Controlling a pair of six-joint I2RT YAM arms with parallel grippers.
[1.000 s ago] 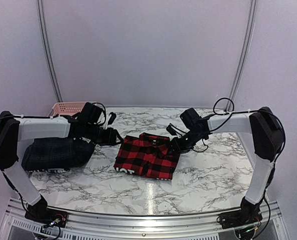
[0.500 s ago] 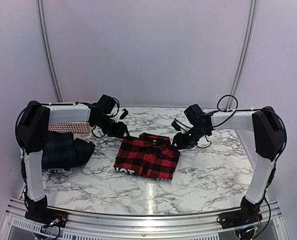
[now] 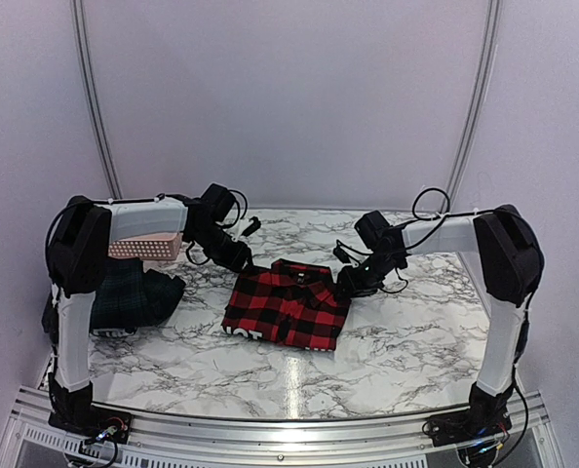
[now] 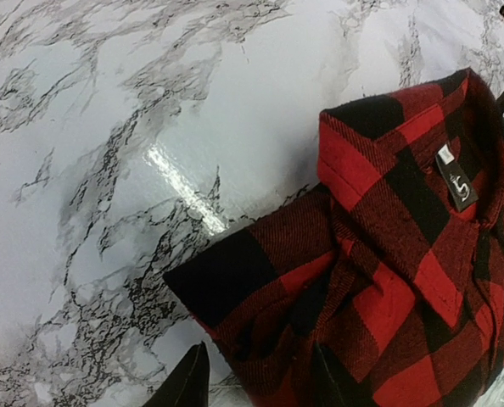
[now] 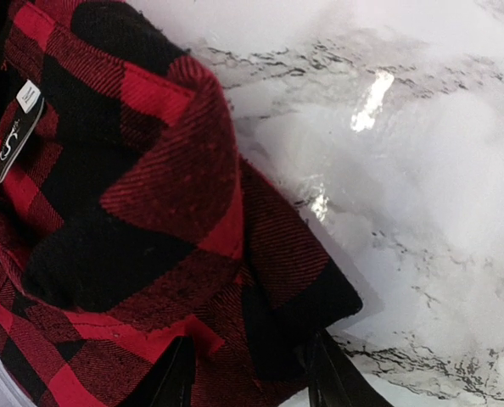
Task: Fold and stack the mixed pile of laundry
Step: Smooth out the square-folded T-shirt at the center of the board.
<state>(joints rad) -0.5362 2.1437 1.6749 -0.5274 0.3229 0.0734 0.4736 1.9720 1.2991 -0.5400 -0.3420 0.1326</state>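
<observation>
A folded red-and-black checked flannel shirt (image 3: 288, 304) lies flat at the middle of the white marble-patterned bench (image 3: 416, 341), collar toward 12 o'clock. A strip of white lettering shows along its 6 o'clock edge. In the collar sits a small dark neck label (image 4: 456, 178) with white print.

The left gripper (image 3: 244, 261) is low over the shirt's 11 o'clock corner. In the left wrist view its two black fingers (image 4: 191, 381) are spread and straddle that folded corner. One is over bare bench with a sliver of marble between it and the cloth edge, and the other is over the checked cloth. They pinch nothing.

The right gripper (image 3: 350, 281) is low at the shirt's 1 o'clock corner. In the right wrist view its fingers (image 5: 174, 381) are likewise spread across the corner fold. One is above the fabric and the other is at the fabric's outer edge, beside bare marble.

At 9 o'clock from the shirt, well apart from it, a dark green plaid garment (image 3: 124, 292) lies in a rumpled heap near the left edge of the bench. A pink plastic lattice basket (image 3: 145, 250) stands just behind the heap at about 10 o'clock. The left arm's white upper link partly covers it, and what it holds cannot be seen.
</observation>
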